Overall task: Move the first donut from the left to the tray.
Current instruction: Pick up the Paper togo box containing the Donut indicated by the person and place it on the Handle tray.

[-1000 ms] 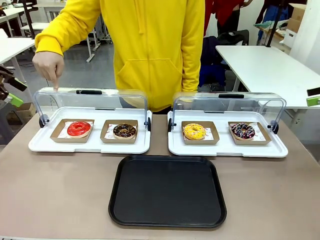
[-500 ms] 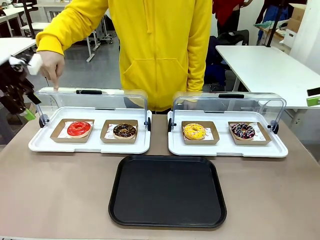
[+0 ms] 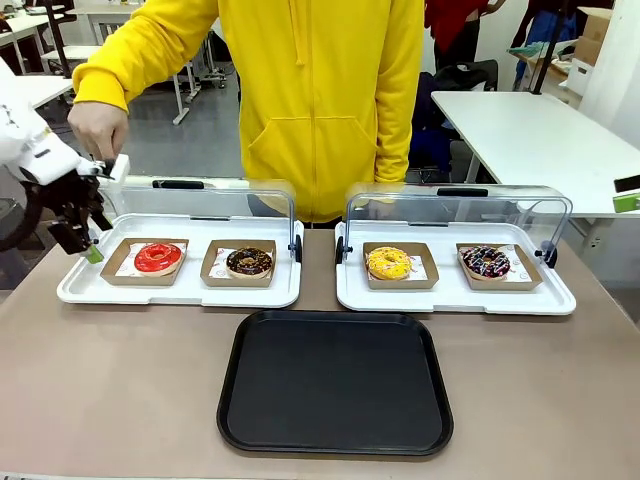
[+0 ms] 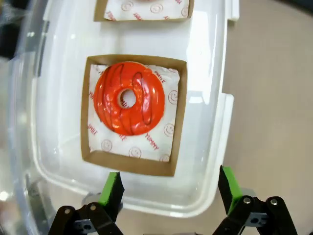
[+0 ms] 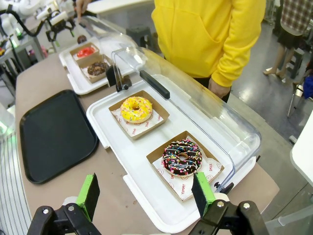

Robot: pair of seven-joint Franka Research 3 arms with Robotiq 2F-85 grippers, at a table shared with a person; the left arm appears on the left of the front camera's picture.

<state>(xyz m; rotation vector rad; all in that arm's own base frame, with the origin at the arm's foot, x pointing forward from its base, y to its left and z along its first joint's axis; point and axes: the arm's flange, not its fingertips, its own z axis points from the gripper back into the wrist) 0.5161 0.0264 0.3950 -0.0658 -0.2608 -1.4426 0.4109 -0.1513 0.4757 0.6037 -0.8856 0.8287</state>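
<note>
Centrally, red donut (image 4: 129, 104) on liner (image 4: 169, 98) printed YUMMY, SMILE, left tool (image 4: 170, 172) spread

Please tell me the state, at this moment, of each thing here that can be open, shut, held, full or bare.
red donut: in its cardboard tray, untouched.
black tray: bare, no donut on it yet.
left clear lid: raised open.
right clear lid: raised open.
left gripper: jaws open, holding nothing, close to the red donut.
right gripper: jaws open, holding nothing.
</note>
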